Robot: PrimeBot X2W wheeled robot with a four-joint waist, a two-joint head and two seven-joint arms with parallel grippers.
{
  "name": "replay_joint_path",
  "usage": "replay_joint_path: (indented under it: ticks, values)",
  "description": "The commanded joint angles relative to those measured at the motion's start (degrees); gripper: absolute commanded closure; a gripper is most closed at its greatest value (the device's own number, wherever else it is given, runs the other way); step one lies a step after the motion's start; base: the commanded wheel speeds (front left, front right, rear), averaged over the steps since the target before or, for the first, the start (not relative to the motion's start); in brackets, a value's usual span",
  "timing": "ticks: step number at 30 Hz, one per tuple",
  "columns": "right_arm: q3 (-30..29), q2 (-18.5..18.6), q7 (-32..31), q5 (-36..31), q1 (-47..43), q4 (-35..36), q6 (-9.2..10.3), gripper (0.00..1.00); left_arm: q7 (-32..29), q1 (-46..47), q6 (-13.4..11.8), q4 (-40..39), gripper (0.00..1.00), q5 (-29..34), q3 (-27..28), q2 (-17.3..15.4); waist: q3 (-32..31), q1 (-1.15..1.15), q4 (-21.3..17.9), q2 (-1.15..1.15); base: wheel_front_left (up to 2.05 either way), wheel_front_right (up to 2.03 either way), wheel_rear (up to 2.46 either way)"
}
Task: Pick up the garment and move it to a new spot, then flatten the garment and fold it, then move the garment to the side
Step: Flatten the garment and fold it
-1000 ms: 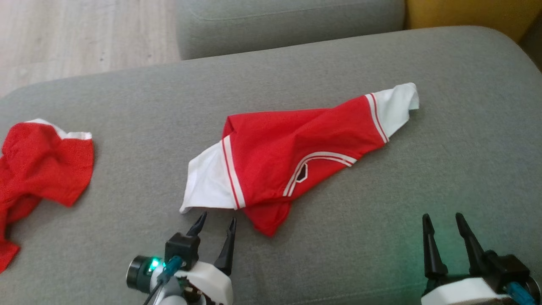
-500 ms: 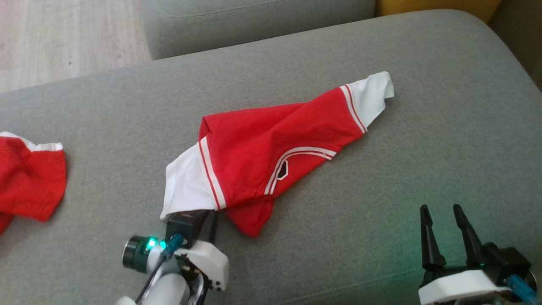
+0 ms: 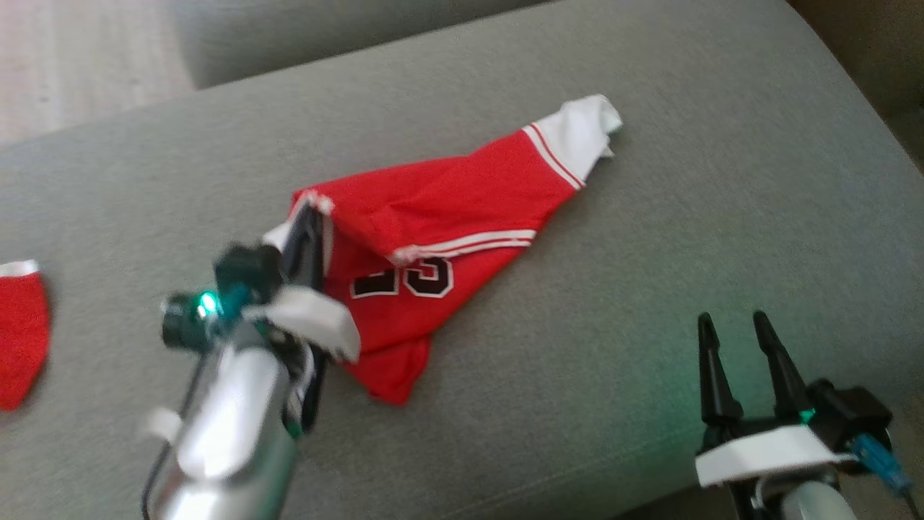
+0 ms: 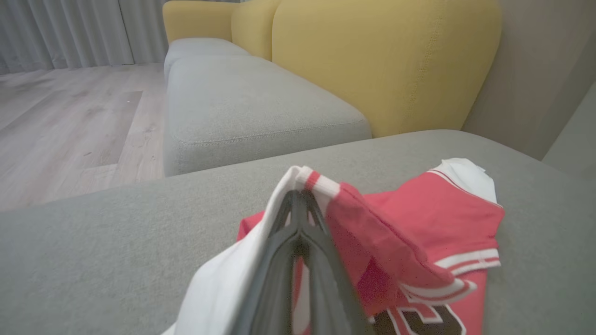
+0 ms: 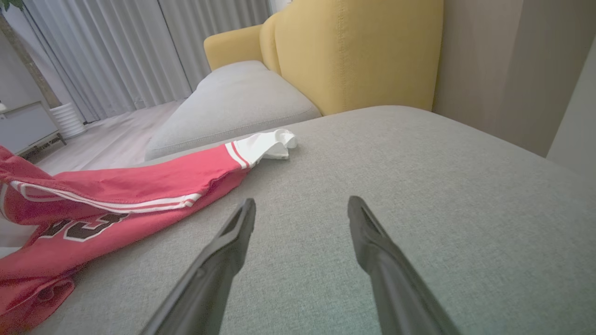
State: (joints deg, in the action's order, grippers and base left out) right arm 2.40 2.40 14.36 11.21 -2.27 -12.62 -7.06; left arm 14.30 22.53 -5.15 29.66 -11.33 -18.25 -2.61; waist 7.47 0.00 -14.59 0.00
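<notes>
Since the left fingers are pressed together on a white-trimmed edge of the garment, the step in hand looks like spreading or folding it where it lies. The pinched edge is raised off the seat, with red cloth draped from it. The rest of the red jersey trails away to the right, its black number showing and its far white end crumpled on the sofa cushion. The right fingers are spread wide and hold nothing, low over bare cushion near the front edge and well apart from the jersey. The next move probably calls for laying the held edge down and opening the left fingers, with the jersey staying on the cushion. With one corner held, the cloth is likely to bunch, so the right arm may be needed at the far end for flattening. A second red garment lies at the left edge of the head view, apart from the first. The seat is grey woven fabric, soft enough to drag on cloth. Beyond it sit another grey cushion, a yellow backrest, a pale wooden floor and light curtains.
</notes>
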Motion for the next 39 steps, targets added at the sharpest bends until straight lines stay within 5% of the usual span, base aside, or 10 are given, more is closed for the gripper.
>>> replay_joint_path:
  ticks: [1, 17, 20, 22, 23, 39]
  values:
    - [1.91, 0.48, 0.63, 0.70, 2.62, 1.62, -0.43, 0.00, 0.70, 5.19, -0.37, -0.64, 1.00, -0.16, 2.81, -0.86, 2.38, 0.00, -2.59, 0.00, 0.00, 0.00, 0.00]
    - [4.98, 0.48, 0.63, 5.45, 7.70, 1.77, -0.43, 0.00, 0.70, 22.89, 1.03, 18.10, 1.00, 1.05, 6.08, -7.10, 9.73, 0.00, -10.22, 0.00, 0.00, 0.00, 0.00]
    - [4.39, 0.48, 0.63, 5.45, 7.37, 1.56, -0.43, 0.00, 0.70, 22.85, 1.27, 18.32, 0.53, 1.28, 6.07, -7.01, 9.24, 0.00, -9.61, 0.00, 0.00, 0.00, 0.00]
    - [4.29, 0.48, 0.63, 5.30, 7.26, 1.51, -0.43, 0.00, 0.70, 22.53, 1.43, 18.08, 0.06, 1.32, 6.06, -6.65, 8.68, 0.00, -8.96, 0.00, 0.00, 0.00, 0.00]
    - [4.20, 0.48, 0.63, 5.22, 7.25, 1.54, -0.43, 0.00, 0.70, 22.33, 1.53, 17.90, 0.00, 1.32, 6.03, -6.41, 8.36, 0.00, -8.59, 0.00, 0.00, 0.00, 0.00]
    - [0.00, 0.48, 0.63, 1.84, 0.98, 2.22, -0.43, 0.00, 0.70, 2.85, 2.62, -2.35, 0.00, -3.17, 9.39, -1.83, -3.37, 0.00, -0.21, 0.00, 0.00, 0.00, 0.00]
